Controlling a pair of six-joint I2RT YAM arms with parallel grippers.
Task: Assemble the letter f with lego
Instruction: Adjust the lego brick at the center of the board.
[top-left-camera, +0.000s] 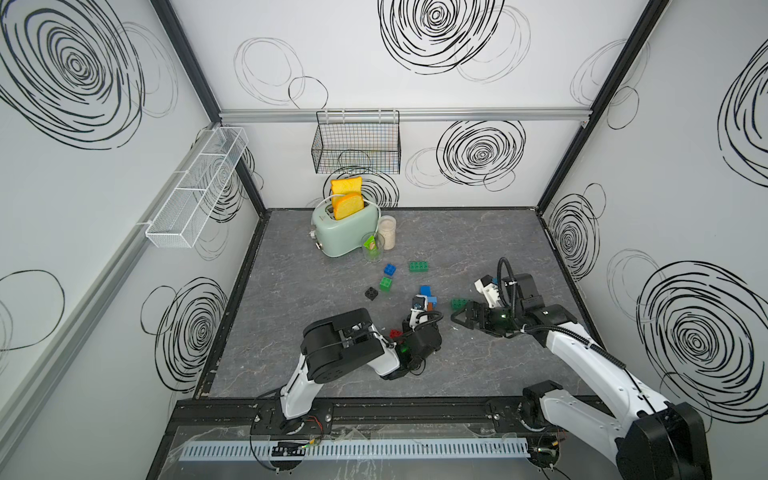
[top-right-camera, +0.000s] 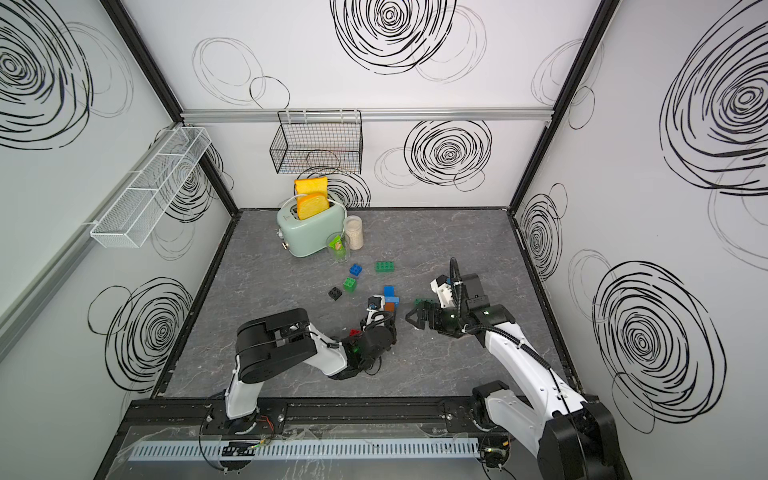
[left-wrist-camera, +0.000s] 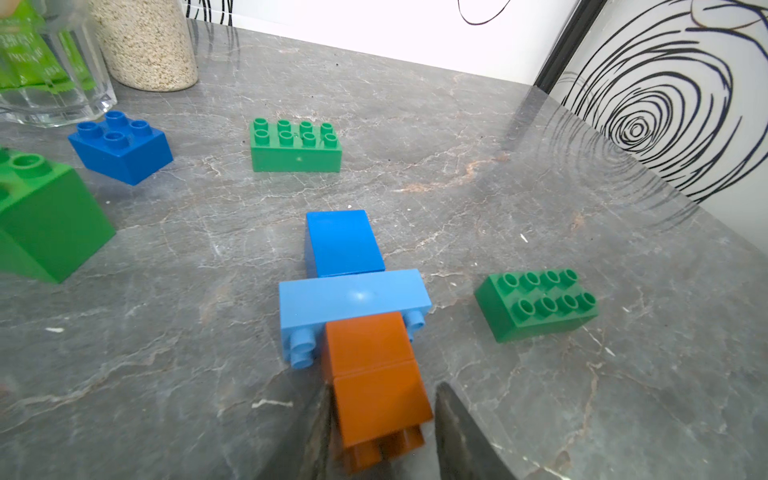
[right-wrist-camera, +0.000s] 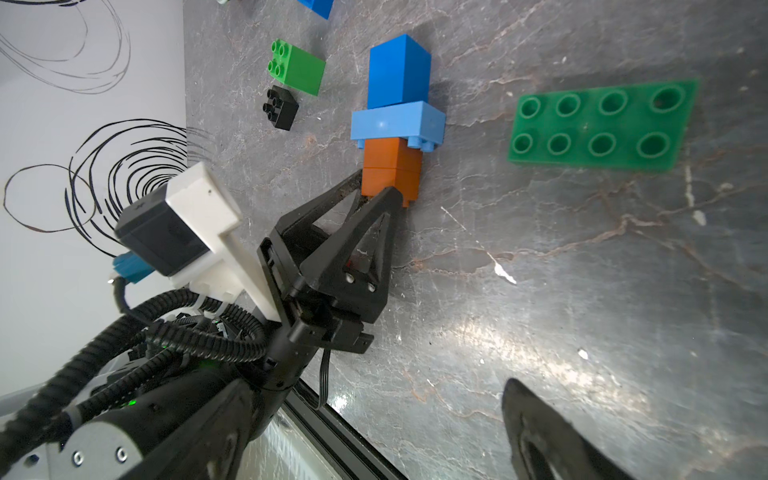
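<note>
A joined lego piece lies on its side mid-table: blue brick, light blue oblong across it, orange brick at the near end. My left gripper is shut on the orange brick, a finger on each side. In the right wrist view my left gripper pinches that same end. A green oblong brick lies just past my right gripper, which is open and empty. Loose bricks lie beyond: blue, green oblong, green square, black. A red brick shows beside my left wrist.
A mint toaster with two toast slices stands at the back, with a jar of grain and a glass holding a green packet beside it. A black wire basket and a white one hang on the walls.
</note>
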